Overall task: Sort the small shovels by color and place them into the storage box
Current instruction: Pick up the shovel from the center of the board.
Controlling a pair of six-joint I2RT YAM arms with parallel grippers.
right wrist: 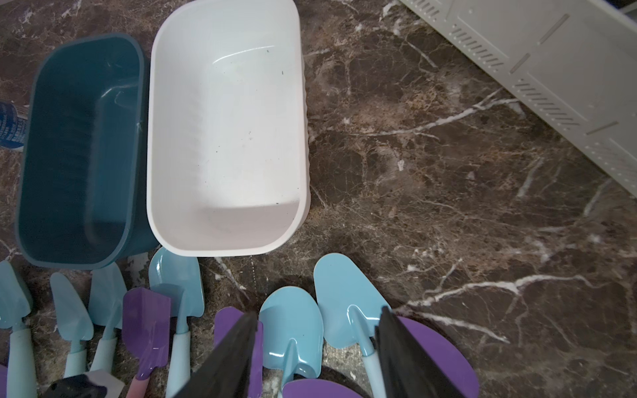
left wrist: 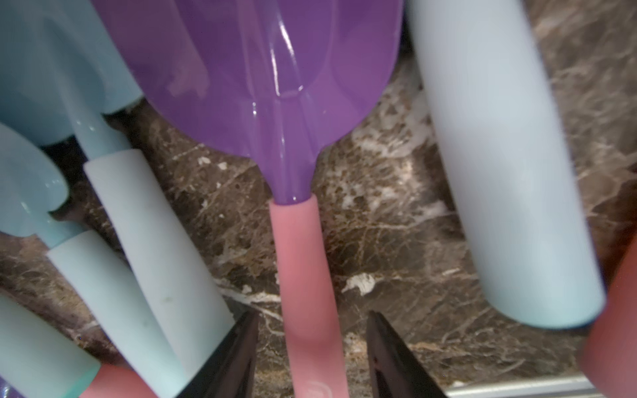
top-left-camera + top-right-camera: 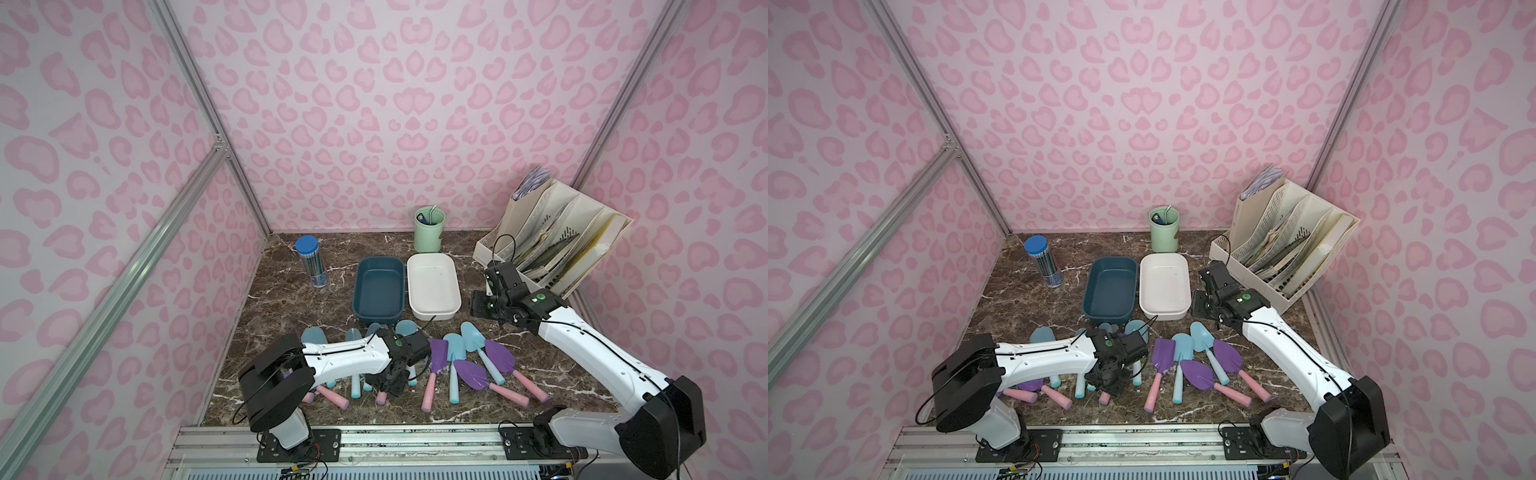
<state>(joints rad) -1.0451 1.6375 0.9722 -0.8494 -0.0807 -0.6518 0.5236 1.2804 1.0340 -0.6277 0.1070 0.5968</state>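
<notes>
Several small shovels lie in a row in front of two empty storage boxes, a dark blue box (image 3: 380, 291) (image 1: 79, 155) and a white box (image 3: 432, 286) (image 1: 224, 138). My left gripper (image 3: 385, 390) (image 2: 312, 314) is low over the left group. It is open, with its jaws standing apart on either side of the pink handle (image 2: 303, 268) of a purple-bladed shovel (image 2: 275, 86). Light blue shovels (image 2: 499, 172) lie on both sides of it. My right gripper (image 3: 478, 305) (image 1: 319, 312) hangs open and empty to the right of the white box, above the right group of blue (image 3: 471, 334) and purple (image 3: 500, 355) shovels.
A clear pencil tube with a blue cap (image 3: 311, 262) stands at the back left. A green cup (image 3: 429, 228) is behind the boxes. A cream file organizer (image 3: 552, 237) leans at the back right, close to my right wrist. A metal rail (image 3: 374, 440) runs along the front edge.
</notes>
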